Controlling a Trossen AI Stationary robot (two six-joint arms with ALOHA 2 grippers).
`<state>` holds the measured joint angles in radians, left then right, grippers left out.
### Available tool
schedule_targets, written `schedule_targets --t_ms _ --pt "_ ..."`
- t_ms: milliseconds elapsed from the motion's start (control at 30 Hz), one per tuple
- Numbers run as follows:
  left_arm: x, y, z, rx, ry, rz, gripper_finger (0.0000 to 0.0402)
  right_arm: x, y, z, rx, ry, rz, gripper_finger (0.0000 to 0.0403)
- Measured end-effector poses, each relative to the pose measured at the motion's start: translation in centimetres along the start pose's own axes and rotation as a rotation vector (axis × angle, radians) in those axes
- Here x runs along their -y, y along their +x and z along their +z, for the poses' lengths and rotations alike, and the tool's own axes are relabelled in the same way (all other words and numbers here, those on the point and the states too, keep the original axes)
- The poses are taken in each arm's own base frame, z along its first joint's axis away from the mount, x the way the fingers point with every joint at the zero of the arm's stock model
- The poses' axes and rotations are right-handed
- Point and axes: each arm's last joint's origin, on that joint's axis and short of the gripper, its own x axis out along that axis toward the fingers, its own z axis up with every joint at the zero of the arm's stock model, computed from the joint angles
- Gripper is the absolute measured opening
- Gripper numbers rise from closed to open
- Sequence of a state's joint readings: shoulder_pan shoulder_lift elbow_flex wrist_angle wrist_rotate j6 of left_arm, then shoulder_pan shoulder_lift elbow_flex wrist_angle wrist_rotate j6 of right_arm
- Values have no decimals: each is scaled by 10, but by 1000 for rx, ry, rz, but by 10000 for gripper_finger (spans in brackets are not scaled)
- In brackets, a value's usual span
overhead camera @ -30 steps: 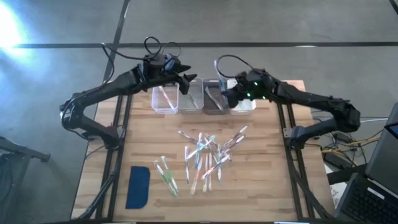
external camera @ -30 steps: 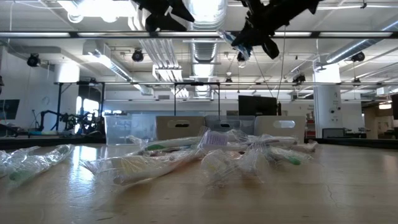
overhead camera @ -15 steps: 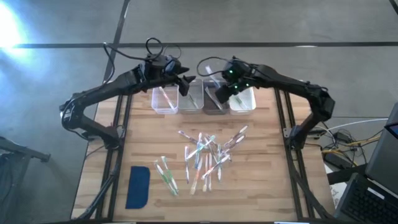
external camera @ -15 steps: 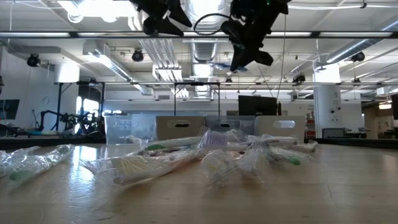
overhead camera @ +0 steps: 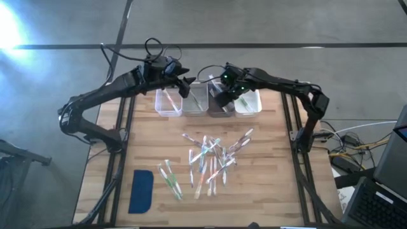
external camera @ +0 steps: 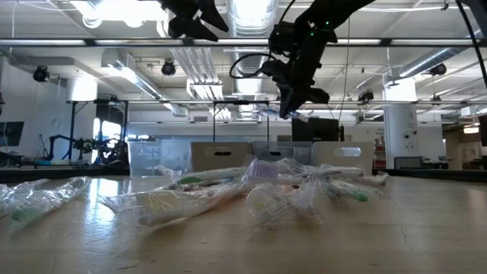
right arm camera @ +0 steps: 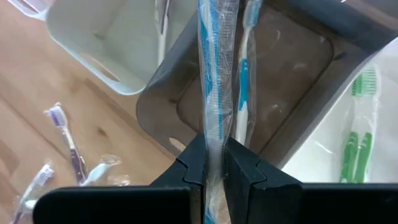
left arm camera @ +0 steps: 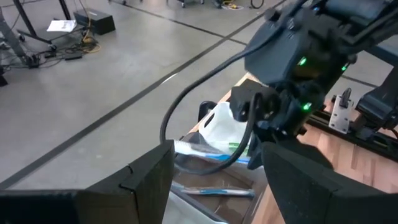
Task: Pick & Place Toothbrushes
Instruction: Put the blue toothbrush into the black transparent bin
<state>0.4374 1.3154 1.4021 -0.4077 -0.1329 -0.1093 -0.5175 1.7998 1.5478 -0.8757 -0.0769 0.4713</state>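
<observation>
The right hand (right arm camera: 214,163) is clamped narrow on a blue-bristled toothbrush (right arm camera: 214,74) sealed in crinkly clear wrap, holding it above the smoky grey bin (right arm camera: 292,68), where another blue brush already lies. Its wrist view alone shows this grip, plus green brushes in the milky white bin (right arm camera: 367,124) and a pale bin (right arm camera: 106,43) on the grey one's other side. In the high view that hand (overhead camera: 219,97) hangs over the bin row at the wooden desk's (overhead camera: 267,165) far edge, while the left hand (overhead camera: 184,84), fingers spread wide and empty, hovers above the clear bin (overhead camera: 169,102). The loose toothbrushes (overhead camera: 213,159) lie scattered mid-desk, with a flat dark-blue rounded pad (overhead camera: 141,190) near the front left corner. The low view shows their glossy, wrinkled wrappers (external camera: 281,186).
</observation>
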Motion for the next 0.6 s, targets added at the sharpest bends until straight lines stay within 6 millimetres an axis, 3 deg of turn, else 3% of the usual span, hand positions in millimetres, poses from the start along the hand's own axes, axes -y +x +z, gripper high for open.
schedule_targets --t_ms 600 --pt "-1 -2 -5 -53 5 6 248 14 39 5 -74 32 -36 23"
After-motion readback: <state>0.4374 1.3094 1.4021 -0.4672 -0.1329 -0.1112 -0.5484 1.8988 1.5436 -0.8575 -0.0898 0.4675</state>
